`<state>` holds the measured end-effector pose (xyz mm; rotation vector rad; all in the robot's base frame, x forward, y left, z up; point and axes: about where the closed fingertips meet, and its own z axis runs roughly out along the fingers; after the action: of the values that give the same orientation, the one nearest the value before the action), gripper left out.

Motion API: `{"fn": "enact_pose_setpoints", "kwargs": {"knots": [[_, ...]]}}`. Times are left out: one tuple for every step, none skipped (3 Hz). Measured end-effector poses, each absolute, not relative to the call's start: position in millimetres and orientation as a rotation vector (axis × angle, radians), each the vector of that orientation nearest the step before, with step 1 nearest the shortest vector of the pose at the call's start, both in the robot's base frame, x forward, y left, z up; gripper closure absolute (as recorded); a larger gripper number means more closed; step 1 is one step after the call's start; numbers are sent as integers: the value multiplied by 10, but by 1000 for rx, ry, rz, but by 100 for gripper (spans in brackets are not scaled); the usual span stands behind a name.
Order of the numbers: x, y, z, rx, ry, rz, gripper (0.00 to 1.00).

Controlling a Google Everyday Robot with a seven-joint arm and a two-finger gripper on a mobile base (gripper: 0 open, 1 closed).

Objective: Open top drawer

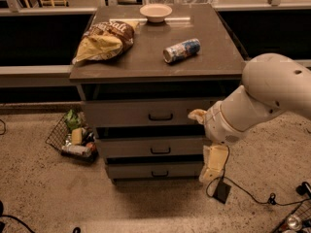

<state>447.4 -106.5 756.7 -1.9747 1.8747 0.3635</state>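
Observation:
The top drawer (131, 113) is the widest grey-brown front under the cabinet top, with a small dark bar handle (161, 116) at its centre. It sits flush and closed. My white arm (262, 98) reaches in from the right, in front of the cabinet's right side. The gripper (211, 171) hangs down pale beige below the wrist, next to the right ends of the two lower drawers. It is lower than the top drawer's handle, to its right, and not touching it.
On the cabinet top (214, 64) lie a chip bag (104, 40), a can on its side (181, 50) and a bowl (156, 12). Two shorter drawers (146, 147) sit below. A wire basket of litter (73, 137) stands on the floor at left. A black box with cable (222, 191) lies at right.

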Motion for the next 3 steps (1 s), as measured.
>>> {"fn": "enact_pose_setpoints", "kwargs": {"knots": [[4575,-1114,7381,-1949,1930,286,0],[4933,-1256,7040,-1908,1951,207,0],[5303,-1368,6766,-1894,1913,159,0]]}}
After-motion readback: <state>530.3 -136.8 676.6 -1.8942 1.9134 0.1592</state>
